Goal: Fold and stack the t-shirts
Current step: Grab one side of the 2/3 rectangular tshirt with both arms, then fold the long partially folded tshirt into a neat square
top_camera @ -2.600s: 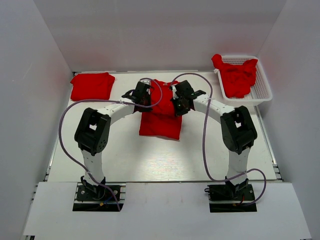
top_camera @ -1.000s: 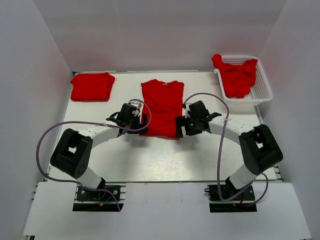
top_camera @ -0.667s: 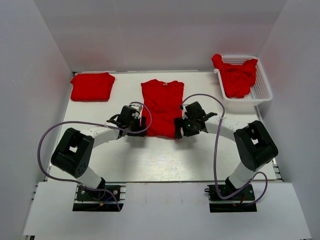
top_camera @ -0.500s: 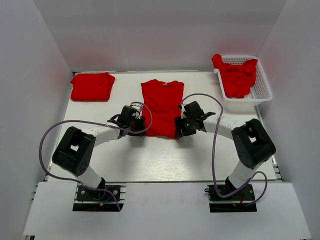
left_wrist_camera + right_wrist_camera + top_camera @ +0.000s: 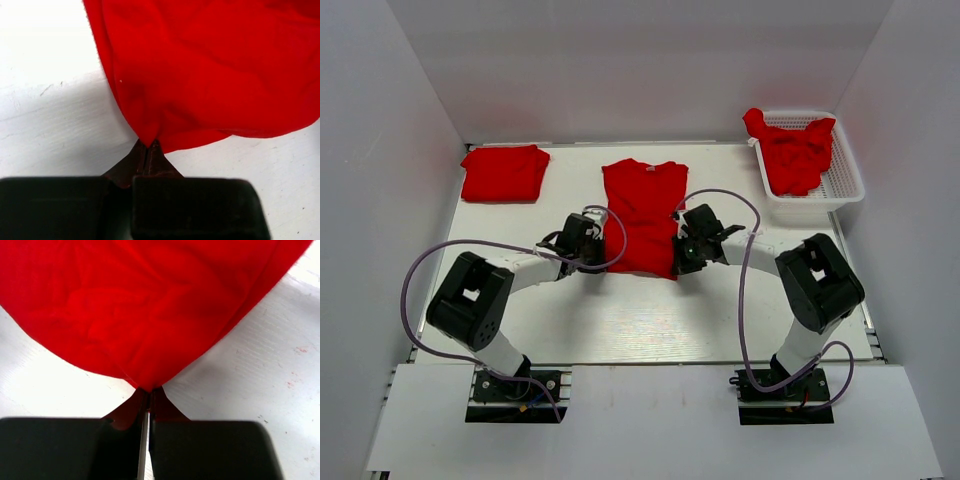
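We find a white surface [image 5: 620, 320] enclosed on three sides by plain white panels: a back wall [image 5: 640, 70] across the top of the frame, a left wall [image 5: 380, 200] and a right wall [image 5: 920, 220]. A white board [image 5: 640, 420] spans the bottom edge. Lighting is even and soft. The close views show faint scuffs [image 5: 299, 349] on the surface.

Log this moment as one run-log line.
left gripper: shut on center shirt, near-left corner | right gripper: shut on center shirt, near-right corner | folded shirt: far left | basket: crumpled shirts inside
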Robot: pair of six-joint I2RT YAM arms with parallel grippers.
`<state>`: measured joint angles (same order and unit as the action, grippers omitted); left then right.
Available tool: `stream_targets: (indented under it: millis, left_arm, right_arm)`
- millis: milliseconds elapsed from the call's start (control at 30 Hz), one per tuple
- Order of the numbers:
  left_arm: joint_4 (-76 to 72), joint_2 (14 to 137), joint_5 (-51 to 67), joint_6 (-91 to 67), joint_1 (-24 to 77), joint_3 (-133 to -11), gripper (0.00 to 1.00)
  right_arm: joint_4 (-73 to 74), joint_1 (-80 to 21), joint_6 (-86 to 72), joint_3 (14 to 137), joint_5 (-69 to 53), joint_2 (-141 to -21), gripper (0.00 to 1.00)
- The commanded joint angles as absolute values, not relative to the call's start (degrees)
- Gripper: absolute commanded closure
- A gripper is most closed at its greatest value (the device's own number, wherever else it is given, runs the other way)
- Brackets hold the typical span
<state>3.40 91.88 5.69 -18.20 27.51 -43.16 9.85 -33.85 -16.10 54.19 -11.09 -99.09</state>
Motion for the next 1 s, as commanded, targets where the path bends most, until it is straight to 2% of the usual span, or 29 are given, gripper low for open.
stream_targets:
  millis: [0, 167, 300, 567, 800, 967]
  left_arm:
    - [5.6, 88.1, 3.2, -19.4, 27.7, -40.2, 1.00]
    - [9.7, 78.5, 6.7, -20.0, 27.7, -35.8, 1.00]
    - [16.0, 71.0, 9.0, -21.1, 28.2, -34.7, 1.00]
    - [29.0, 58.7, 9.6, -23.2, 29.4, -43.4, 1.00]
    - [30.1, 65.0, 0.1, -24.0, 28.1, -54.6, 1.00]
    - [24.8, 73.2, -5.1, -24.5, 28.1, -60.6, 1.00]
  right_arm:
    - [11.7, -33.9, -16.0, 52.6, -10.0, -96.3, 1.00]
    - [16.5, -34.1, -15.2, 49.4, -12.3, -91.9, 1.00]
    - [25.8, -34.3, -13.7, 47.7, -12.6, -85.0, 1.00]
    - [36.2, -34.7, -13.1, 54.0, -13.7, -76.2, 1.00]
    - [38.6, -33.7, -12.7, 66.7, -6.2, -81.0, 1.00]
    - [40.2, -31.9, -12.7, 79.1, -4.7, -91.6, 1.00]
